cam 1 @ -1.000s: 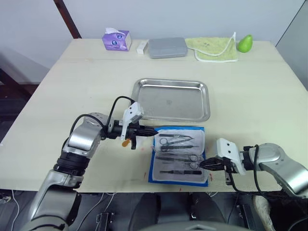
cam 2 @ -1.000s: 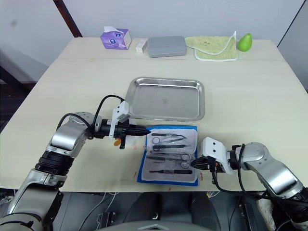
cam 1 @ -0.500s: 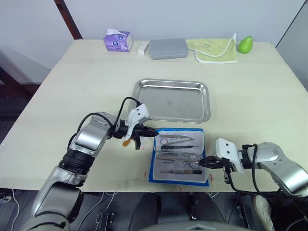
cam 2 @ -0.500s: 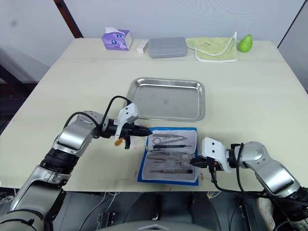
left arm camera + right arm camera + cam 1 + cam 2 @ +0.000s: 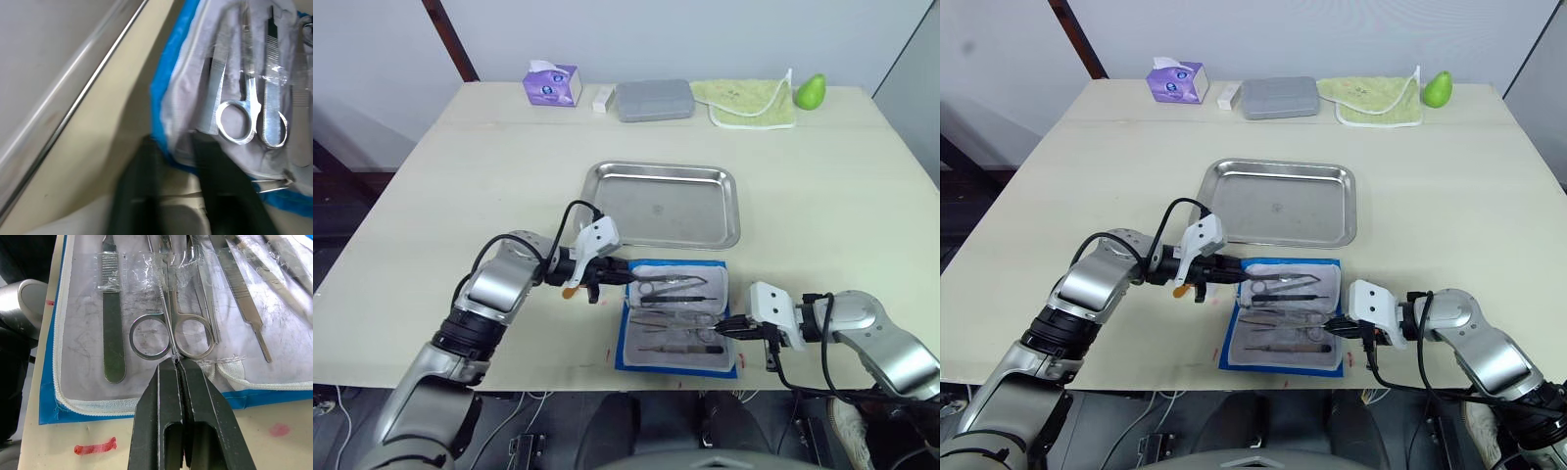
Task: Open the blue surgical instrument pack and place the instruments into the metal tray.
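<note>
The pack (image 5: 675, 315) lies open on the table (image 5: 460, 196), just in front of the tray (image 5: 664, 203), with the instruments (image 5: 677, 304) still inside under the clear sheet. The right gripper (image 5: 176, 363) is at the pack's right edge, fingers pressed together on a thin wire-like piece beside the scissors (image 5: 171, 333). The left gripper (image 5: 173, 147) sits at the pack's left edge, its fingers (image 5: 208, 166) slightly apart, straddling the blue rim.
</note>
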You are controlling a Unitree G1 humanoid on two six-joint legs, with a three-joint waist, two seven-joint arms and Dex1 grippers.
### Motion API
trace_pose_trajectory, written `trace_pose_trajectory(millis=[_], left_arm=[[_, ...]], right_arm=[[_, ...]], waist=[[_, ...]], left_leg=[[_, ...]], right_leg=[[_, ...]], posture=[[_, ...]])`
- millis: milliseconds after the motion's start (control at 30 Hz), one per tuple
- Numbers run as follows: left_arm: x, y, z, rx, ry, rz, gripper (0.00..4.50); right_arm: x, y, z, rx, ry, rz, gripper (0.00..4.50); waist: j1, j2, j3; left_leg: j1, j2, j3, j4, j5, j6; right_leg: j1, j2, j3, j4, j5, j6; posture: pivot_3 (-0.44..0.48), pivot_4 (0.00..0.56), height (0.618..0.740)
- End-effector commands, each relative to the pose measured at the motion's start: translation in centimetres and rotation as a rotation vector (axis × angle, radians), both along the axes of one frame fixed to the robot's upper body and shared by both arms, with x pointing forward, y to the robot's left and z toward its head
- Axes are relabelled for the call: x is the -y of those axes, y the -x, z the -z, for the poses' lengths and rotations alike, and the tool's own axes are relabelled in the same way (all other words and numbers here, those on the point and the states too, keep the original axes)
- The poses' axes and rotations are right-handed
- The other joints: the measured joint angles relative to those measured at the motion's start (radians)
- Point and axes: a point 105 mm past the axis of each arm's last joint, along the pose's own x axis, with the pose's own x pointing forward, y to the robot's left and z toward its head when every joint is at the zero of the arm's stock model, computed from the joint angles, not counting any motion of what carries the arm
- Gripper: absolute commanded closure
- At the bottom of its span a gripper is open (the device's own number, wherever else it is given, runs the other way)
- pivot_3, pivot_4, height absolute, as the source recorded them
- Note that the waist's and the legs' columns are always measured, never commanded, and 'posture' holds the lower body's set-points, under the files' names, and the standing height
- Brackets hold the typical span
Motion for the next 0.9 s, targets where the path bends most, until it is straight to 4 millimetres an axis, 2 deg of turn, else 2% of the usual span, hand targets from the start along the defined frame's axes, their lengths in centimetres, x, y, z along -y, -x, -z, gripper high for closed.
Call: trace_pose_trajectory(millis=[33, 133, 333, 633, 733, 767, 800, 833, 900], left_arm=[[-1.2, -0.1, 0.6, 0.007, -0.021, -0.04, 1.24], [-1.8, -0.2, -0.1, 0.045, 0.004, -0.043, 0.05], [-3.4, 0.1, -1.9, 0.07, 0.088, -0.052, 0.05], [-4.4, 2.3, -5.2, 0.073, 0.302, 0.041, 0.05], [-5.1, 3.0, -5.6, 0.064, 0.347, 0.033, 0.05], [-5.4, 3.3, -5.7, 0.084, 0.382, 0.031, 0.05], [-5.5, 4.2, -6.1, 0.081, 0.446, 0.082, 0.0], [-6.0, 4.6, -5.8, 0.068, 0.441, 0.077, 0.0], [-6.9, 5.5, -6.1, 0.041, 0.476, 0.086, 0.0]], right_arm=[[0.5, -0.1, 0.3, -0.02, 0.021, 0.021, 4.5], [0.4, -0.1, 0.2, -0.024, 0.022, 0.019, 4.5], [0.5, -0.2, 0.0, -0.032, 0.016, 0.024, 4.5], [0.6, -0.2, -0.6, -0.033, 0.011, 0.029, 4.5], [0.7, -0.4, -1.4, -0.033, -0.015, 0.05, 4.5], [0.6, -0.3, -2.2, -0.029, -0.055, 0.051, 4.5], [0.5, -0.2, -2.9, -0.018, -0.086, 0.05, 3.99], [0.5, 0.1, -3.5, -0.016, -0.107, 0.039, 3.77], [0.7, 0.5, -4.4, -0.005, -0.141, 0.037, 2.95]], waist=[[0.0, 0.0, 0.0], [0.0, 0.0, 0.0], [0.0, 0.0, 0.0], [0.0, 0.0, 0.001], [0.002, 0.0, 0.001], [0.002, 0.0, 0.001], [0.001, 0.0, 0.001], [0.001, 0.0, 0.001], [0.001, 0.0, 0.002]], left_leg=[[0.0, 0.0, 0.0, 0.0, 0.0, 0.0], [0.0, 0.0, 0.0, 0.0, 0.0, 0.0], [0.0, 0.0, 0.0, 0.0, 0.0, 0.0], [-0.001, 0.0, 0.0, 0.0, 0.0, 0.0], [-0.001, 0.0, 0.0, 0.0, 0.0, 0.0], [-0.001, 0.0, 0.0, 0.0, 0.0, 0.0], [-0.001, 0.0, 0.0, 0.0, 0.0, 0.0], [-0.001, 0.0, 0.001, 0.0, 0.0, 0.0], [-0.002, 0.001, 0.0, 0.0, 0.0, 0.0]], right_leg=[[0.0, 0.0, 0.0, 0.0, 0.0, 0.0], [0.0, 0.0, 0.0, 0.0, 0.0, 0.0], [0.0, 0.0, 0.0, 0.0, 0.0, 0.0], [0.0, 0.0, 0.0, 0.0, 0.0, 0.0], [0.0, -0.001, -0.001, -0.001, 0.0, 0.0], [0.0, -0.001, 0.0, -0.001, 0.0, 0.0], [0.0, -0.001, 0.0, -0.001, 0.0, 0.0], [-0.001, -0.001, 0.0, -0.001, 0.0, 0.0], [-0.001, -0.001, 0.0, -0.001, 0.0, 0.0]], posture=[[0.0, 0.15, 0.74], [0.0, 0.15, 0.74], [0.0, 0.15, 0.74], [0.0, 0.15, 0.74], [0.0, 0.15, 0.74], [0.0, 0.15, 0.74], [0.0, 0.15, 0.74], [0.0, 0.15, 0.74], [0.0, 0.15, 0.74]])
